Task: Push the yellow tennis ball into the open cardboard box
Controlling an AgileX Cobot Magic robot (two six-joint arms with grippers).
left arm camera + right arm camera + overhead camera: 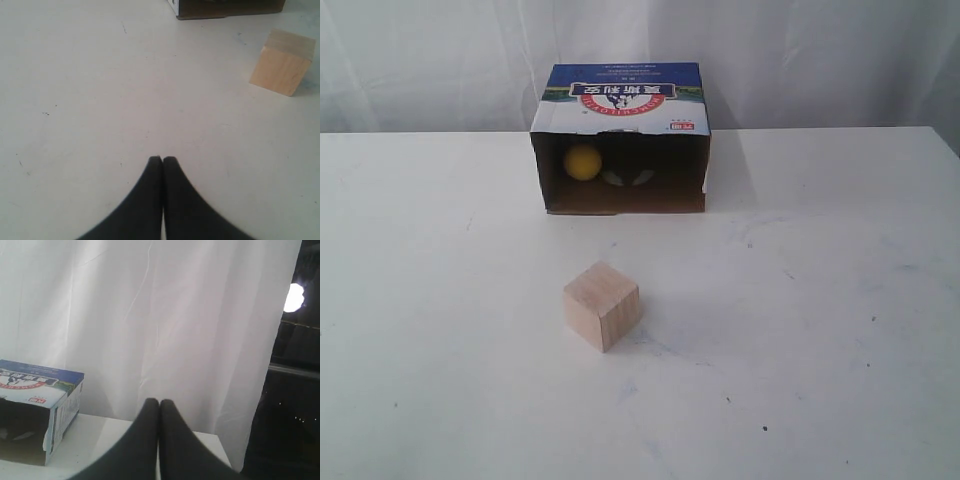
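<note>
The yellow tennis ball (pixel 583 161) lies inside the open cardboard box (pixel 620 100), at the left of its dark interior. The box lies on its side at the back of the white table (pixel 800 300), its opening facing the front and its blue-white-red panel on top. Neither arm shows in the exterior view. My left gripper (pixel 162 159) is shut with nothing in it, low over bare table, the box's lower edge (pixel 230 9) far ahead. My right gripper (pixel 159 402) is shut and empty too, raised, with the box (pixel 35 390) off to one side.
A pale wooden cube (pixel 602 304) stands on the table in front of the box, also seen as the cube (pixel 282 62) in the left wrist view. A white curtain (pixel 800 50) hangs behind the table. A dark gap with a bright lamp (pixel 294 297) shows beside the curtain.
</note>
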